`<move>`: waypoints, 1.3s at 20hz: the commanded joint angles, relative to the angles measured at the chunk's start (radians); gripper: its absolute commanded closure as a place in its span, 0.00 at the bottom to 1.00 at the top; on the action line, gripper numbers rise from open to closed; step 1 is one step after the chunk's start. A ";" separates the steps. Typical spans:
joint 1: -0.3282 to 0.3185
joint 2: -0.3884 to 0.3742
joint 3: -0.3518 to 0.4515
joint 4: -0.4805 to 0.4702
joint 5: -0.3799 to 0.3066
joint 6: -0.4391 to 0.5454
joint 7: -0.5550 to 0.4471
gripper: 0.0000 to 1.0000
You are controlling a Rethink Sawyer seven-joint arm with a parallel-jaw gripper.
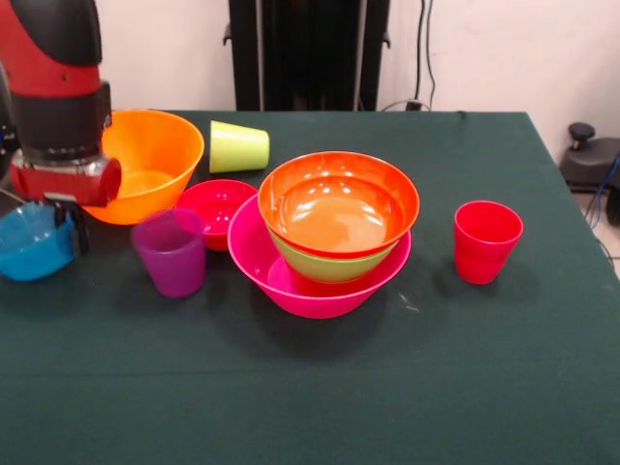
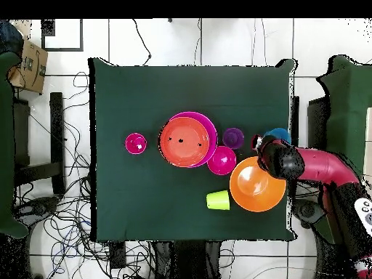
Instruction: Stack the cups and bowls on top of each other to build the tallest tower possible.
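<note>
The tower stands mid-table: a wide pink bowl [image 1: 291, 281] [image 2: 209, 131] holds a green bowl [image 1: 325, 266], with an orange-red bowl [image 1: 339, 203] [image 2: 183, 142] on top. My gripper [image 1: 66, 221] [image 2: 267, 145] is at the left in the front view, shut on the rim of the small blue bowl [image 1: 31, 244] [image 2: 278, 134], which tilts. A purple cup [image 1: 171, 254] [image 2: 233, 137] and a small red bowl [image 1: 215, 206] [image 2: 221, 160] sit between it and the tower. A large yellow-orange bowl [image 1: 155, 155] [image 2: 257, 185] is behind. A lime green cup [image 1: 237, 146] [image 2: 217, 200] lies on its side. A red cup [image 1: 486, 240] [image 2: 135, 143] stands apart.
The table [image 1: 310, 387] [image 2: 145, 94] has a dark green cloth. A black stand [image 1: 308, 53] stands behind its far edge. Cables and chairs surround the table in the overhead view. No separate small orange bowl shows.
</note>
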 commanded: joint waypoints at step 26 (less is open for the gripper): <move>0.219 -0.498 -0.035 0.307 0.302 0.245 0.086 1.00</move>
